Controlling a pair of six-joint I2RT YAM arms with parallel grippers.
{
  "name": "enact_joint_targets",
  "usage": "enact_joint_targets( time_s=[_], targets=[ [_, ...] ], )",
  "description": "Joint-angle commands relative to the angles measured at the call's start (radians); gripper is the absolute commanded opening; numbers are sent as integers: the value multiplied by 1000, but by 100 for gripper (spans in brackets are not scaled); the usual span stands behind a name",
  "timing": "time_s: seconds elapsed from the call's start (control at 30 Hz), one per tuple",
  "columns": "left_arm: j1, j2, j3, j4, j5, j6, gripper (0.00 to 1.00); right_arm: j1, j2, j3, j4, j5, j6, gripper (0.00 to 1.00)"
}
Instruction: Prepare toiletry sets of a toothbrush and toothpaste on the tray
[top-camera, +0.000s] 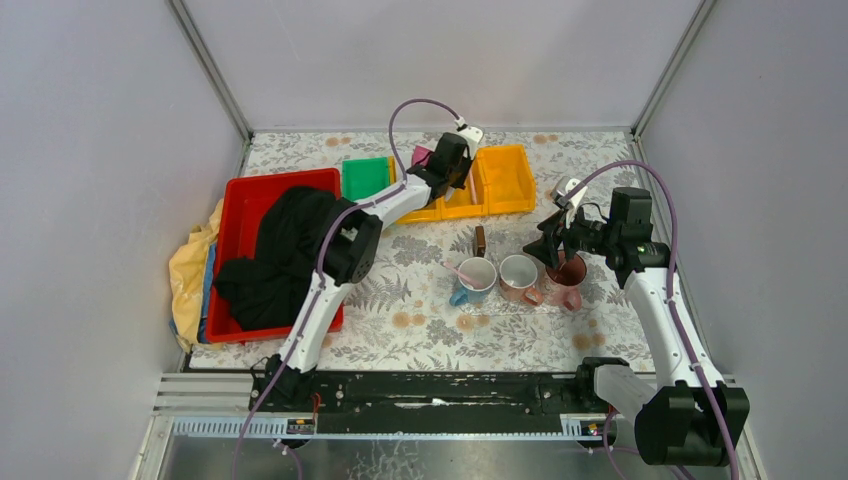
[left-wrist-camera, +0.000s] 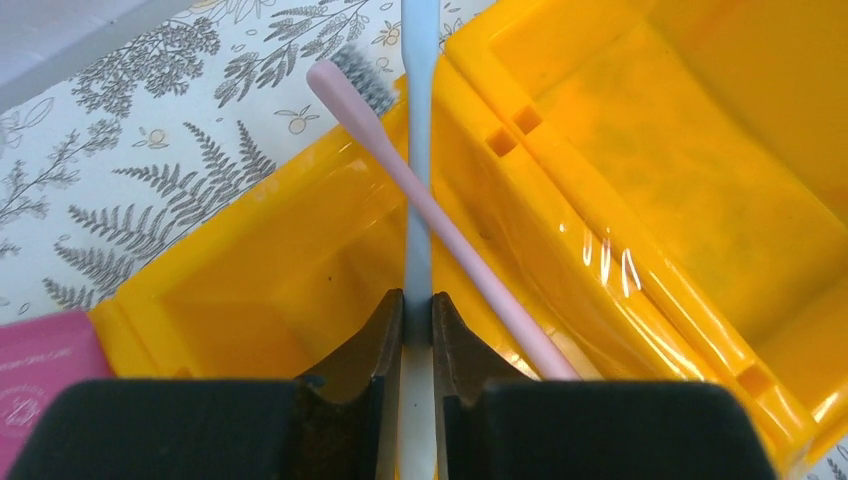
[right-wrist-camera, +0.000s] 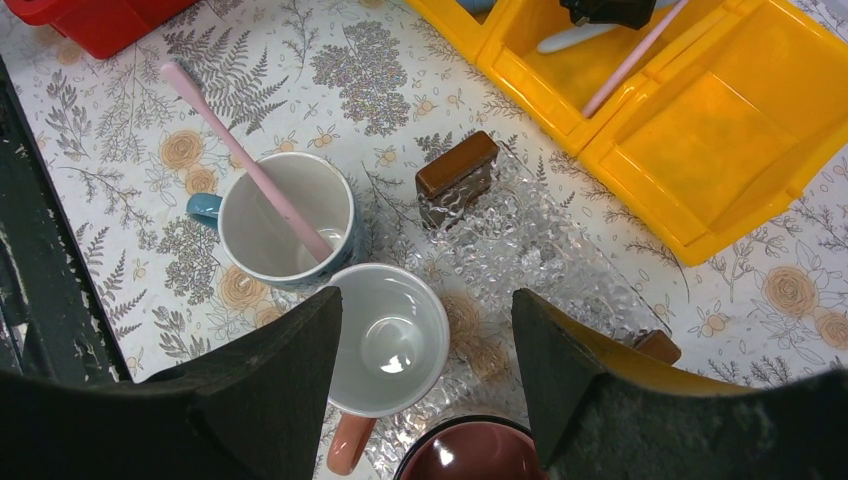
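My left gripper (left-wrist-camera: 418, 322) is clamping the blue toothbrush (left-wrist-camera: 418, 150) by its handle, over the yellow bin (left-wrist-camera: 700, 180). The pale toothbrush (left-wrist-camera: 455, 235) is lying in this bin, crossing over the blue one. My right gripper (right-wrist-camera: 428, 310) is hanging with jaws apart, holding nothing, near the white mug (right-wrist-camera: 390, 340). The pink toothbrush (right-wrist-camera: 255, 170) is leaning in the blue mug (right-wrist-camera: 203, 208).

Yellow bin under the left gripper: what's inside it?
A light blue toothbrush, pinched by the left gripper, and a pink toothbrush crossing it. The gripper's body hides part of the yellow bin.
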Motion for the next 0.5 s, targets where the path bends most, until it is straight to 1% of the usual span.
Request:
enact_joint_targets(
  time_s=[0.0,0.27,0.47],
  targets=[
    [-11,-138,-48,105,-59,38,0,-7,3,29,-3,-16,-16,70],
    [-13,-292,-199,263,-114,70,0,-7,4,29,-3,-18,-16,70],
    [-12,-323,-220,288,-120,87,0,-8,5,29,-5,-19,-16,70]
  ],
)
